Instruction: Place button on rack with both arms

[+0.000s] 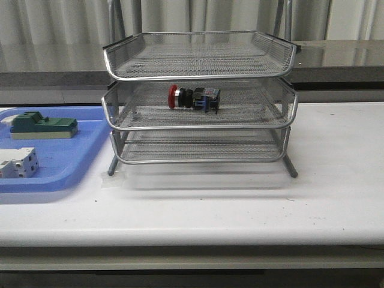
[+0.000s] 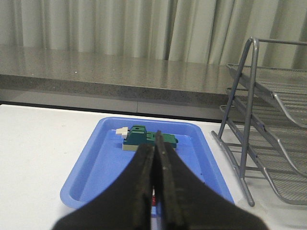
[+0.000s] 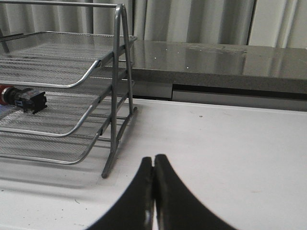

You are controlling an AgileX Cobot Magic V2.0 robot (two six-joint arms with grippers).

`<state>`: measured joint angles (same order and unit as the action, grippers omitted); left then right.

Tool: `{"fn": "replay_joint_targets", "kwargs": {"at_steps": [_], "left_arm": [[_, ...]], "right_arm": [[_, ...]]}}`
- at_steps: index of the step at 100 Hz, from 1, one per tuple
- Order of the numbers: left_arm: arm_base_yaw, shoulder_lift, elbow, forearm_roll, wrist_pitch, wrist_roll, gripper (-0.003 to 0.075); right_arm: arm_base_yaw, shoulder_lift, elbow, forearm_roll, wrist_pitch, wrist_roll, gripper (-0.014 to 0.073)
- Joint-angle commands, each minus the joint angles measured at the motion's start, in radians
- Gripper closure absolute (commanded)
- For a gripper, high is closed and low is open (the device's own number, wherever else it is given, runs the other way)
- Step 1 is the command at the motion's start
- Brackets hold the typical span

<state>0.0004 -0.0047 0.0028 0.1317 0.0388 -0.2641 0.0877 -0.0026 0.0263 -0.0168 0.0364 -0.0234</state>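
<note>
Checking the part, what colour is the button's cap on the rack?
Red, clearest in the front view: the button lies on the rack's middle tier.

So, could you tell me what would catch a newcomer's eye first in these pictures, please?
The silver wire rack in the middle of the white table, with the red-capped button lying on its side in the middle tier. Next, the blue tray to the rack's left, holding a green block and a white-grey block.
</note>
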Motion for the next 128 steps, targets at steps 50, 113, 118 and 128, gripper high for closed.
{"fn": "replay_joint_targets", "kwargs": {"at_steps": [50, 113, 118, 128], "left_arm": [[0.0, -0.03, 0.043, -0.027, -0.058, 0.074, 0.074], [0.0, -0.03, 0.043, -0.027, -0.058, 0.074, 0.074], [0.0, -0.03, 0.043, -0.027, -0.058, 0.074, 0.074], [0.0, -0.03, 0.043, -0.027, -0.058, 0.074, 0.074]], "right_arm": [[-0.007, 0.01, -0.016, 0.002, -0.083, -0.002, 0.0654], [-0.007, 0.01, -0.016, 0.002, -0.083, -0.002, 0.0654], [-0.007, 0.01, -0.016, 0.002, -0.083, -0.002, 0.0654], [-0.007, 0.01, -0.016, 0.002, -0.083, -0.002, 0.0654]]}}
